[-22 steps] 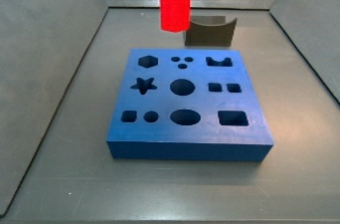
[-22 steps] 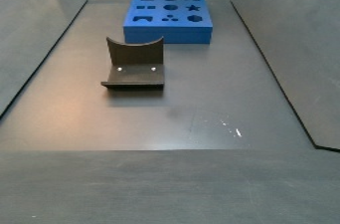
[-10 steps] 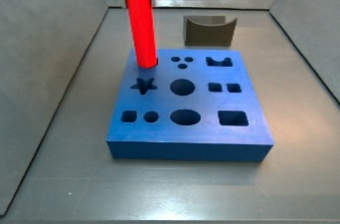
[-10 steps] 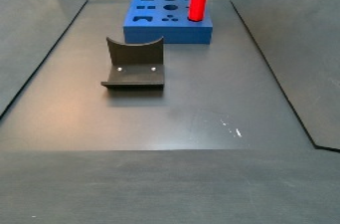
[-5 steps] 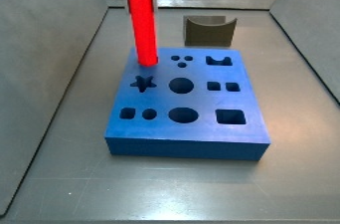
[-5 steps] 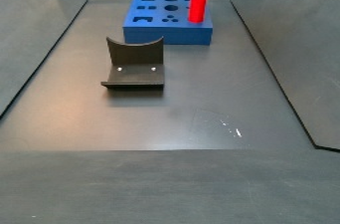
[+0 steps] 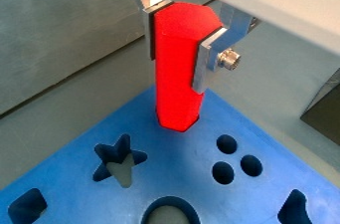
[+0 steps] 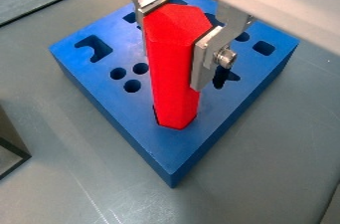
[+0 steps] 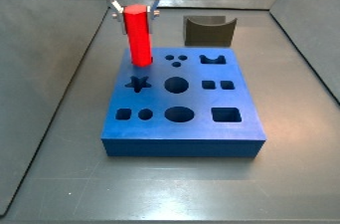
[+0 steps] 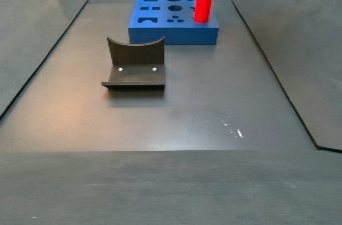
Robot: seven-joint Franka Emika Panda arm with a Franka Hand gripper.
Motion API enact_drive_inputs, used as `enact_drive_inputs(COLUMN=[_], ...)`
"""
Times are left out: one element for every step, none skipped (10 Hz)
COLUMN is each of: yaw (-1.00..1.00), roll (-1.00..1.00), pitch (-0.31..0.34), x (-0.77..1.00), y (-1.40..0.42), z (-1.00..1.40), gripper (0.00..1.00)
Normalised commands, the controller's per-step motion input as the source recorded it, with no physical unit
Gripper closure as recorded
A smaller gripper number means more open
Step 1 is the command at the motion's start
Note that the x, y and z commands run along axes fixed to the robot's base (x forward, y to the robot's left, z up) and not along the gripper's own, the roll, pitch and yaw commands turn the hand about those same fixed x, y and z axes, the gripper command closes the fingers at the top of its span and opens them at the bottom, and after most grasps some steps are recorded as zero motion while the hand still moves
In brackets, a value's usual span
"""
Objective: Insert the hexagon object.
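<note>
Gripper (image 8: 180,31) holds one hexagon object (image 8: 176,69) (upright).

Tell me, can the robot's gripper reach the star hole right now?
Probably not: the gripper is shut on the red hexagon rod, which stands in a corner hole of the blue block. The star hole is open.

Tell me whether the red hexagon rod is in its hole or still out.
Partly in: hexagon object stands upright, its base sunk into the blue block, gripper clamped on it.

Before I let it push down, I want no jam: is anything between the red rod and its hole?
Nothing visible. The end effector grips the red rod upright, its lower end already in the blue block.
</note>
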Motion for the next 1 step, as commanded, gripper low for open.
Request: enact_drive_inputs(yaw=[0.0], roll=[0.0], pitch=[0.0], x=[0.0], y=[0.0], z=[0.0], gripper=[1.0])
